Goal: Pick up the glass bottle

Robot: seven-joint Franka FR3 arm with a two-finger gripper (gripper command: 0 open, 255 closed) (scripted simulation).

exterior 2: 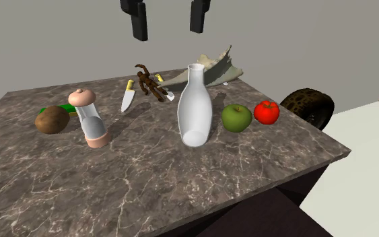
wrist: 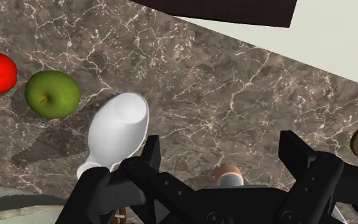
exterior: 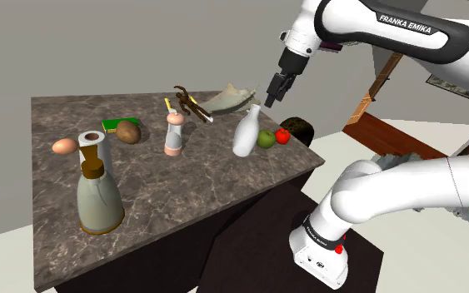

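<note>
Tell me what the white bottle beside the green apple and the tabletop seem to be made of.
The bottle: plain translucent white, smooth with a soft sheen; its base shows through the wall, so it seems to be glass. The tabletop: dark brown stone, marble-like, with pale veins across it, fairly matte.

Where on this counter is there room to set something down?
Bare: the front strip of the counter, from the grinder and white bottle to the near edge. Crowded: the back around the knife, and by the apple and tomato.
</note>
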